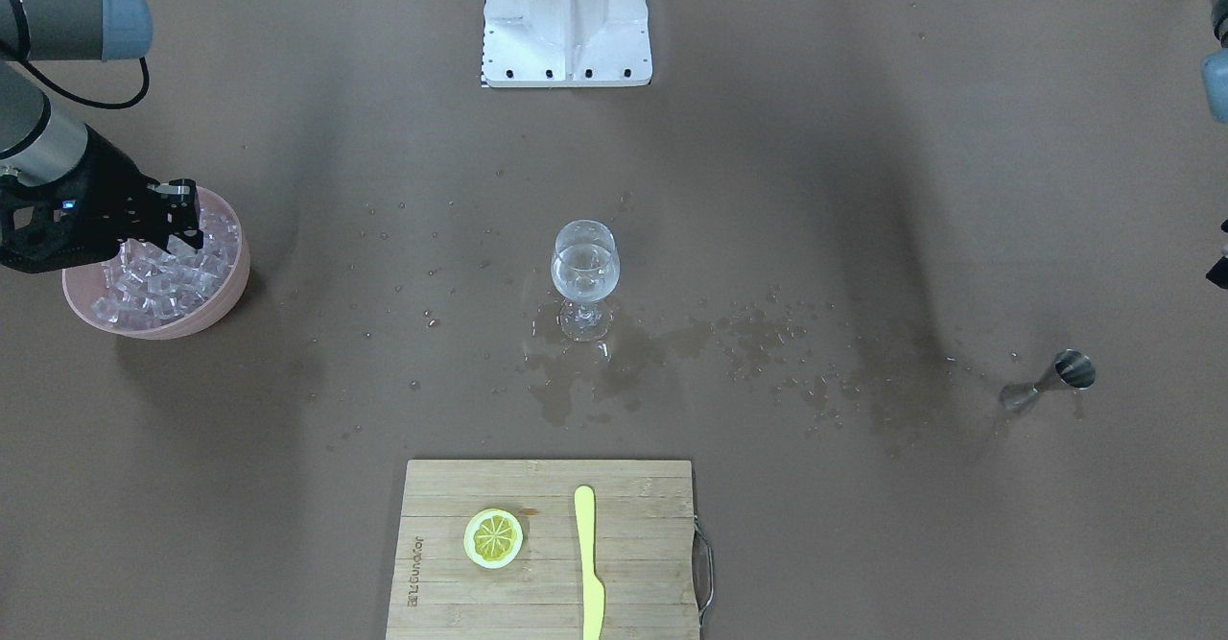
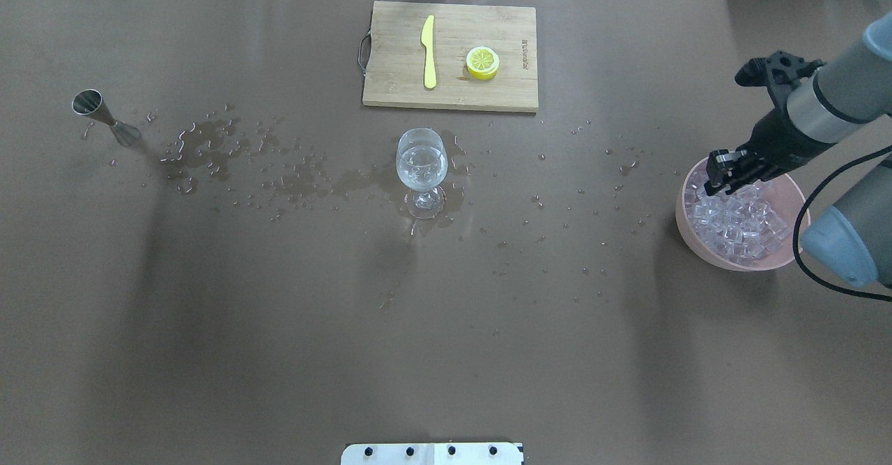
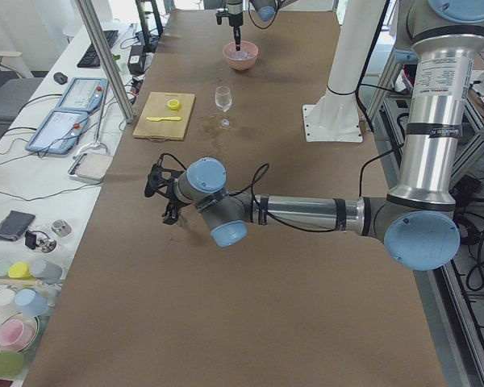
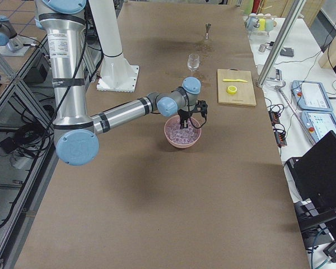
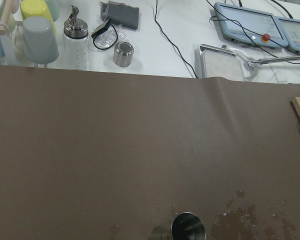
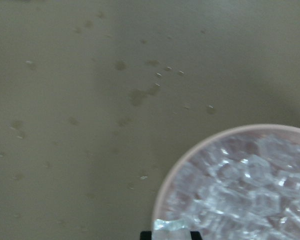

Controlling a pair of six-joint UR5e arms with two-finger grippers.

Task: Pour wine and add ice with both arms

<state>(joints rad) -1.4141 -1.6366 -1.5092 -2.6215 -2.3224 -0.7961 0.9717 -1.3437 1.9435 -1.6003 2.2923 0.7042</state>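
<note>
The clear, colourless wine [image 2: 421, 171] is seen as a small amount in the bowl of a stemmed clear drinking glass [image 1: 584, 280], which is stood upright at the middle of the bench. Whether any cube is already in that glass cannot be told. The small glassy ice cubes [image 2: 735, 221] are heaped in a round pink bowl [image 2: 739, 264] near the bench's right end. The black two-finger right gripper [image 2: 722, 180] is lowered over the part of that heap nearest the far, operators' edge. Its jaws are set narrow, and in the wrist view one cube appears to be pinched between the tips. The pouring is therefore judged done, while the adding of ice is judged barely begun: a cube has yet to be carried across to the glass and dropped in. A small steel double-cone jigger [image 2: 104, 118] is stood upright near the left end, with wet patches and droplets [image 2: 209, 148] spread between it and the glass. The black left gripper [image 3: 163, 193] is held above the bench by that end, and its jaws are wide open. At the middle of the far edge a bamboo cutting board [image 2: 390, 54] is placed, with a yellow lemon slice [image 2: 482, 62] and a yellow plastic knife [image 2: 428, 51] on it.
</note>
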